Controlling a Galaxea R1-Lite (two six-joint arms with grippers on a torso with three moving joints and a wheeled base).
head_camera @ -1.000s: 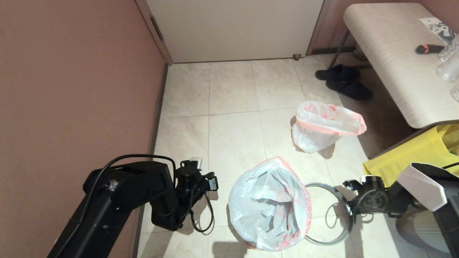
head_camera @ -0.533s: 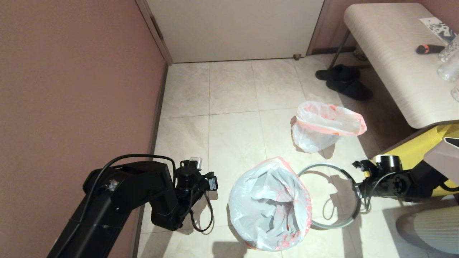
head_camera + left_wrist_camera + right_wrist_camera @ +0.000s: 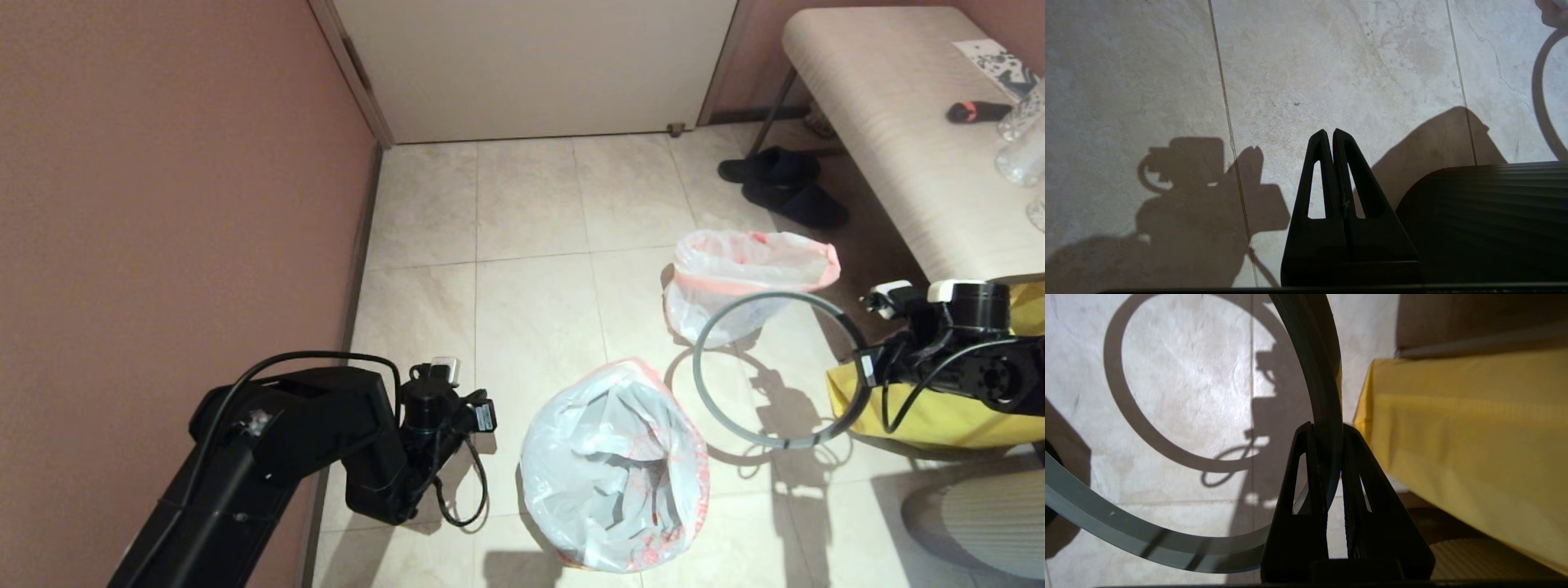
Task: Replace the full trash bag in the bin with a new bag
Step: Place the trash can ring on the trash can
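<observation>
A limp white bag with a pink rim, the new bag (image 3: pixel 612 465), is draped over the bin and hides it in the head view. In the left wrist view a black ribbed wall, seemingly the bin (image 3: pixel 1486 220), shows beside my left gripper (image 3: pixel 1329 131). That gripper is shut and empty, low over the floor left of the bin (image 3: pixel 482 418). My right gripper (image 3: pixel 861 363) (image 3: pixel 1327 428) is shut on the grey ring rim (image 3: pixel 767 443) (image 3: pixel 1126 535) and holds it tilted in the air. The full trash bag (image 3: pixel 743 278) stands on the floor behind the ring.
A big yellow bag (image 3: pixel 922 408) (image 3: pixel 1474 437) sits just behind my right gripper, under a pale bench (image 3: pixel 898 122). Dark shoes (image 3: pixel 784 192) lie by the bench leg. A brown wall (image 3: pixel 163 204) runs along the left.
My right gripper has lifted the grey ring off the floor beside the bin and carried it up and farther away, toward the yellow bag. The left arm has not moved.
</observation>
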